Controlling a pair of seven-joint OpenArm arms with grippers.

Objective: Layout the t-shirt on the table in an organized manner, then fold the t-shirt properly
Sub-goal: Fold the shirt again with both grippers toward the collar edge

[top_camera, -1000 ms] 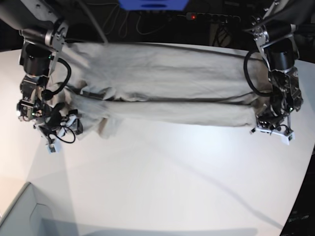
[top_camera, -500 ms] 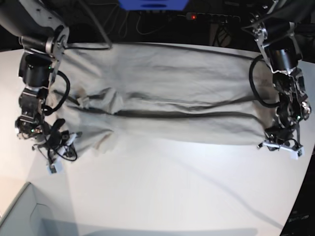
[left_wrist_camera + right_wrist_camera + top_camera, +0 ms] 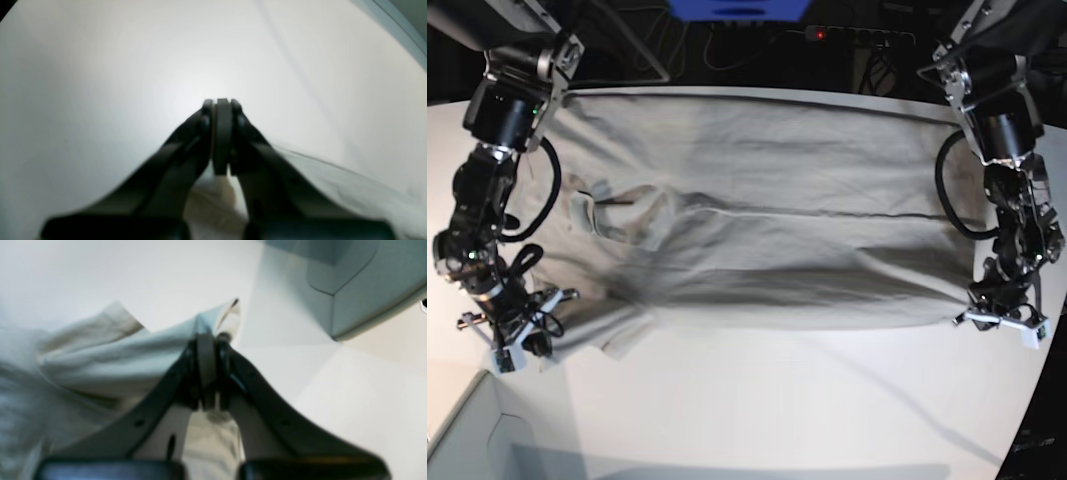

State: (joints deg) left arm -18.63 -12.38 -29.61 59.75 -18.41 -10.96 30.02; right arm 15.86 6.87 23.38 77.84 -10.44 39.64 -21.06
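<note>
Broad matte white table [image 3: 757, 410] with a curved edge, dark cable-strewn background beyond its far side. Spread across the far half, the t-shirt [image 3: 767, 230], beige-grey, lying wide and mostly flat with creases, a sleeve bunched near the base view's left. Pale box corner [image 3: 467, 440] at the near left. Pinched tight on the shirt's edge, jaws closed, the left gripper [image 3: 999, 318] at the base view's right; likewise clamped on a cloth corner, the right gripper [image 3: 208, 340].
</note>
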